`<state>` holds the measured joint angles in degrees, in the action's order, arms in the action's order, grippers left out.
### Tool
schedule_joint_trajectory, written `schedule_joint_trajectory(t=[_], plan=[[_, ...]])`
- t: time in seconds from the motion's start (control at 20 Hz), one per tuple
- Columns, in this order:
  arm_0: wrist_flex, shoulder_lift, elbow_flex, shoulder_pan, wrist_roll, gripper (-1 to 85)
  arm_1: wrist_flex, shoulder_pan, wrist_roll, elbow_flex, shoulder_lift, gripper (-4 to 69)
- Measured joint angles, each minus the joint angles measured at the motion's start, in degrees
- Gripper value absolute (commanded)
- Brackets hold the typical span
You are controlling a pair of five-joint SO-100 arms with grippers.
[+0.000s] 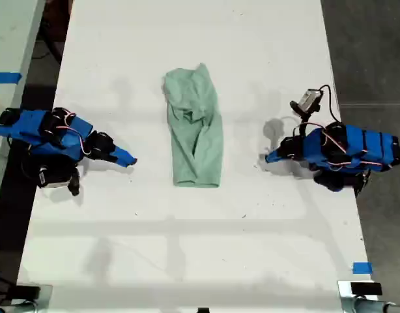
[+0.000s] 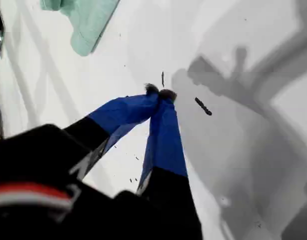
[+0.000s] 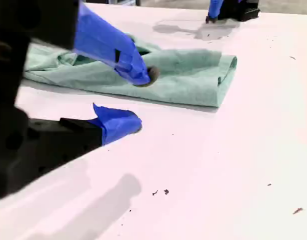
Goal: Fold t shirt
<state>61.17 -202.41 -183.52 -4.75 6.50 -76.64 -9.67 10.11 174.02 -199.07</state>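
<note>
My second gripper [image 3: 142,99] is held with its blue-taped jaws spread, low over the white table [image 1: 187,261], at the exterior view's left. My first gripper [image 2: 160,92] is seen with its tips pressed together on nothing, just above the table, at the exterior view's right.

The t shirt [image 1: 197,130] lies between the two, apart from both and touched by neither. It is already narrowed into a long strip running up and down the exterior view. Its squared end is nearer that view's bottom and its rumpled, bunched end nearer the top. From the second wrist view the squared end looks neat and doubled over.

The step in hand is judged to be a fresh approach for a fold across the strip's length. It would be done well if my first gripper were opened before it is brought in. One end should be pinched at both corners through all layers, lifted only slightly, and carried evenly over the other end. The rumpled end would likely need flattening, or the layers may slide apart.
</note>
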Motion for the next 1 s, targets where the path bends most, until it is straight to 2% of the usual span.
schedule_joint_trajectory(t=[0.1, 0.2, 0.5, 0.65, 0.75, 0.8, 0.85, 0.9, 1.0], plan=[[0.0, 0.0, 0.0, 1.67, -1.49, 1.5, 0.0, 0.0, 0.0, 0.0, 0.0, -0.4], [0.0, 0.0, 0.0, 11.07, -2.11, 1.5, 0.0, 0.0, 0.0, 0.0, 0.0, -0.4], [0.0, 0.0, 0.0, 12.74, -2.11, -0.1, 0.0, 0.0, -0.09, 0.0, 0.0, -0.4], [-0.35, 2.2, 3.87, 12.66, -1.76, -0.1, -3.96, 0.79, -2.46, -2.64, 1.76, -0.5], [-3.25, 12.22, 10.55, 12.13, -0.09, 1.5, -4.92, 1.23, -3.34, -11.25, 15.29, -0.6], [-4.13, 21.8, 16.7, 10.81, 0.26, 5.1, -5.45, 1.67, -3.34, -18.63, 24.52, 0.6], [-3.16, 33.22, 24.87, 9.4, 0.35, 12.7, -6.86, 2.29, -3.34, -27.95, 36.3, 6.6], [0.0, 46.32, 35.33, 8.53, 0.35, 16.3, -9.14, 2.99, -3.34, -38.32, 49.83, 11.8], [10.02, 71.89, 59.15, 8.0, -1.85, 18.9, -14.77, 4.13, -2.37, -58.97, 72.16, 17.7]])
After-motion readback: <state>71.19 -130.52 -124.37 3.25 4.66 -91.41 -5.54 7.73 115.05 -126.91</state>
